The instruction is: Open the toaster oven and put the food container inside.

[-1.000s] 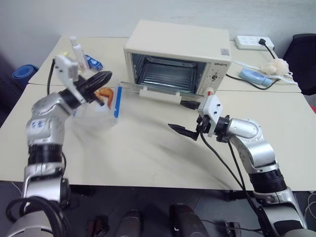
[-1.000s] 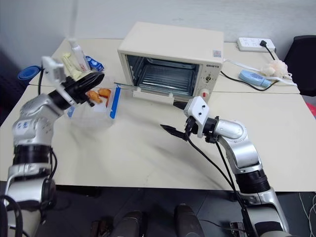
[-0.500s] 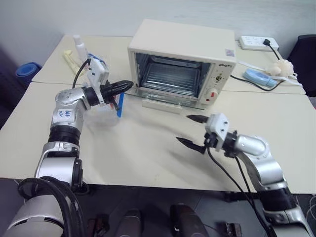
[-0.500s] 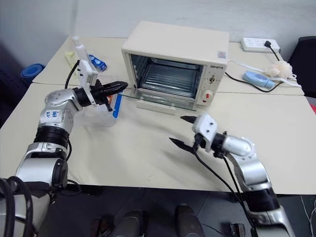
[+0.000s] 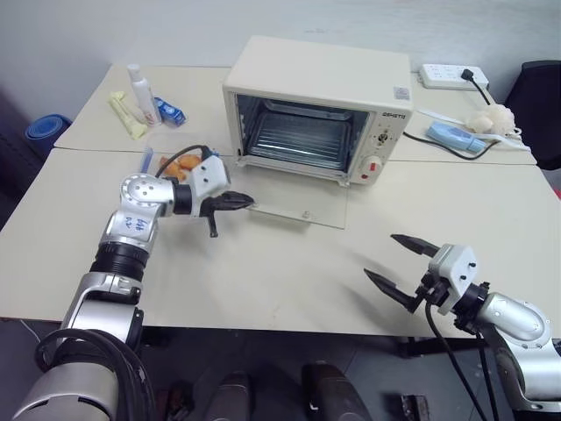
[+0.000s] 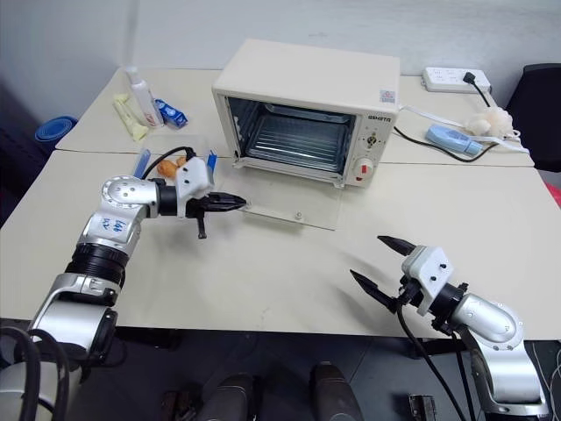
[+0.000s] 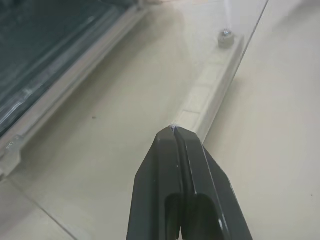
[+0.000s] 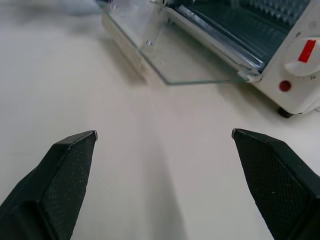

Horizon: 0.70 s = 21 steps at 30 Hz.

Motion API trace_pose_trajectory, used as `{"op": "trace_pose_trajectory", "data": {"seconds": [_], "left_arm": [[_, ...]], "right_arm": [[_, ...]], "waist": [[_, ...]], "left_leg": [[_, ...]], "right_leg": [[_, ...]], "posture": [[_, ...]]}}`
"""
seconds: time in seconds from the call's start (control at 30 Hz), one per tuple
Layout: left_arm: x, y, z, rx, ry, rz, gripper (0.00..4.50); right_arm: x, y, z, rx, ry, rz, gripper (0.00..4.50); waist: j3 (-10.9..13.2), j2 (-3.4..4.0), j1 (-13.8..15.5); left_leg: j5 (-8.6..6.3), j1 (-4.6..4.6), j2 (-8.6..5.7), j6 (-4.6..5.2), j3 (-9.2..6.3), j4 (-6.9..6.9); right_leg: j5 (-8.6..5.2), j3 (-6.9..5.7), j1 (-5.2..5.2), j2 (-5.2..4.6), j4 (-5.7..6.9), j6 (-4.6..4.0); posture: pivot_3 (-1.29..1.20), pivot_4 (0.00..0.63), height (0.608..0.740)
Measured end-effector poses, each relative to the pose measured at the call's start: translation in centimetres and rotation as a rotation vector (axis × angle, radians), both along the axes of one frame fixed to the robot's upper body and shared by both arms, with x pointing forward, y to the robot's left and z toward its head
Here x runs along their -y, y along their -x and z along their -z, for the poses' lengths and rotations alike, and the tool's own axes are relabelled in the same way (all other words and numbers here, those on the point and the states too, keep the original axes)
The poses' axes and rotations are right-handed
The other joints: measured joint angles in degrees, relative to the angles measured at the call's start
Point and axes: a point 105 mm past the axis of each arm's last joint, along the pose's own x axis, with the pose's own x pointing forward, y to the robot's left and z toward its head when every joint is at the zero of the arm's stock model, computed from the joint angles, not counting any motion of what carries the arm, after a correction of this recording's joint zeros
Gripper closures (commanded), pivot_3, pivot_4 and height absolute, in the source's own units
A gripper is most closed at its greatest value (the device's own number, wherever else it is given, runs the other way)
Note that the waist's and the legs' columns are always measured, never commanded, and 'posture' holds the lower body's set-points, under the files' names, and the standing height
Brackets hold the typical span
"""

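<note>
Down has come the oven point(image 5: 320, 96) door, flat on the desk point(image 5: 263, 272), the left gripper point(image 5: 248, 203), fingers together, at its left edge. Container point(image 5: 180, 164) sits left, behind that arm; right gripper point(image 5: 396, 260) gapes near-right.

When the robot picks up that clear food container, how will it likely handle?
The food container is shallow clear plastic, so probably light and fairly stiff, perhaps slick in a claw. Loose orange pieces inside could slide if it tilts. Its broad flat shape makes rolling or tipping unlikely.
</note>
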Motion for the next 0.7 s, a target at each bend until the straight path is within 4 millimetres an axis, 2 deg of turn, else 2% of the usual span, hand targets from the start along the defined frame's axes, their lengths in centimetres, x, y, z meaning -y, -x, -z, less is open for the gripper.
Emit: {"op": "trace_pose_trajectory", "data": {"seconds": [0.2,0.3,0.37,0.43,0.53,0.6,0.67,0.7], "left_arm": [[0.1,-0.3,0.4,-0.006,0.032,-0.108,4.48],[0.0,0.7,1.1,-0.068,0.128,-0.121,4.48],[0.1,1.7,0.0,-0.117,0.273,-0.106,4.08],[-0.7,3.5,-2.6,-0.111,0.417,-0.065,3.58],[-3.3,5.9,-6.2,-0.038,0.538,-0.068,2.65],[-5.6,7.2,-6.4,-0.017,0.568,-0.15,1.99],[-7.7,8.0,-5.5,-0.03,0.584,-0.253,1.39],[-9.5,8.8,-4.4,-0.05,0.595,-0.354,1.01]], "right_arm": [[-0.5,0.1,-0.8,0.027,-0.07,-0.005,0.0],[-0.5,-0.1,-1.1,0.025,-0.12,0.001,0.0],[-0.8,-0.3,-1.7,0.012,-0.189,-0.021,0.0],[-1.2,-0.5,-2.8,0.045,-0.222,-0.061,0.0],[-1.6,-0.9,-3.9,0.089,-0.223,-0.108,0.0],[-2.0,-1.2,-4.0,0.098,-0.222,-0.143,0.0],[-2.3,-1.4,-4.4,0.117,-0.219,-0.175,0.0],[-2.9,-1.5,-4.8,0.142,-0.219,-0.212,0.0]], "waist": [[0.0,0.0,0.04],[0.0,0.0,-0.04],[0.0,0.0,0.02],[0.0,0.0,-0.18],[-0.01,0.01,-0.16],[0.0,0.02,-0.17],[0.01,0.03,0.0],[0.0,0.02,-0.33]], "left_leg": [[-0.01,0.06,-0.01,0.02,0.0,0.0],[0.0,0.06,0.01,0.0,0.0,0.0],[0.01,0.03,0.03,-0.01,-0.03,0.03],[0.01,0.03,0.07,-0.02,-0.02,0.0],[0.01,0.11,0.09,-0.01,-0.02,-0.05],[-0.02,0.36,0.09,0.02,0.01,-0.16],[-0.11,0.53,0.09,0.17,-0.02,-0.19],[-0.12,0.58,0.09,0.19,0.02,-0.22]], "right_leg": [[0.0,0.01,0.04,-0.02,0.04,0.0],[0.0,0.01,0.03,-0.02,0.05,0.0],[0.0,-0.01,0.03,-0.03,0.05,0.0],[0.0,-0.01,0.02,-0.03,0.01,0.0],[0.0,-0.02,0.06,-0.02,-0.02,-0.01],[0.0,0.0,0.31,-0.02,-0.15,-0.01],[0.0,-0.02,0.49,-0.04,-0.2,-0.01],[0.0,0.03,0.5,-0.03,-0.2,-0.01]], "posture": [[0.0,0.15,0.74],[0.0,0.15,0.74],[0.0,0.15,0.74],[0.0,0.15,0.74],[0.0,0.15,0.74],[0.0,0.15,0.74],[0.0,0.15,0.74],[0.0,0.15,0.74]]}}
